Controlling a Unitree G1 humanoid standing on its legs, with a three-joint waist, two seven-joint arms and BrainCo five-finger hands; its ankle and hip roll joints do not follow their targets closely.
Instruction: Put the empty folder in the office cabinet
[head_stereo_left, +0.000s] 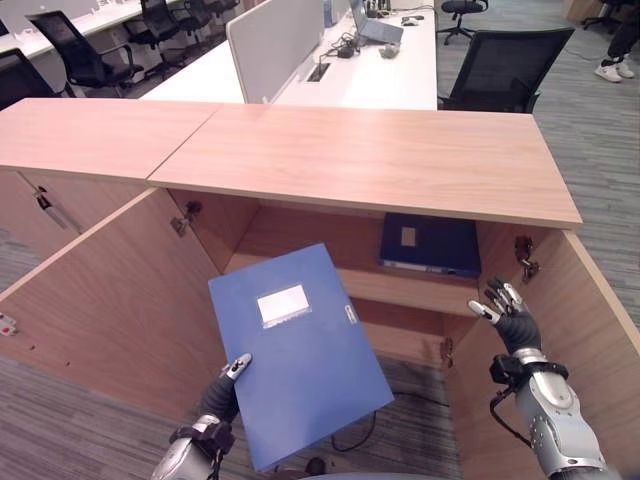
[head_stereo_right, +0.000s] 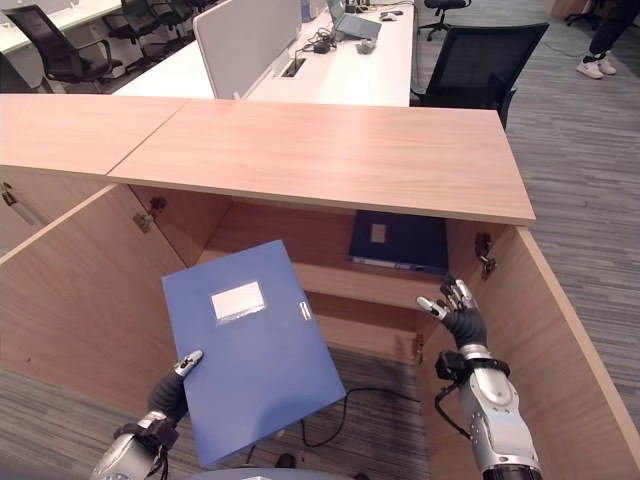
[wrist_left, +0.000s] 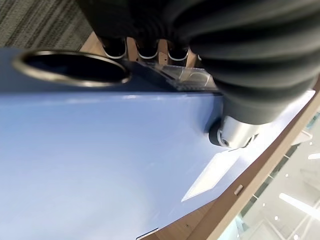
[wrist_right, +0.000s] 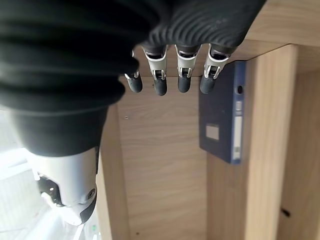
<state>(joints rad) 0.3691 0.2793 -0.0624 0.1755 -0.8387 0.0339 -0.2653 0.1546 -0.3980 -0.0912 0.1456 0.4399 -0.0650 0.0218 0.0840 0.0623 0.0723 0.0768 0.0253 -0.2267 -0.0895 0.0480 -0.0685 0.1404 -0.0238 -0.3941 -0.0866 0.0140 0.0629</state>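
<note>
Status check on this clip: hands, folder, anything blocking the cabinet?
Left hand shut on blue folder, held outside the open cabinet. Right hand open, empty. Dark folder lies on the shelf's right side; left side free.

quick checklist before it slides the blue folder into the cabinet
1. Left robot hand gripping the blue folder: ok, thumb on its face, fingers behind its spine.
2. Cabinet doors open: ok.
3. Free shelf space: ok, the dark folder lies flat at the right, bare shelf to its left.
4. Right robot hand out of the way: ok, open, by the right door.
5. Folder lined up with the shelf: not ok, it is tilted and below the shelf.
6. Folder empty: cannot tell.
</note>
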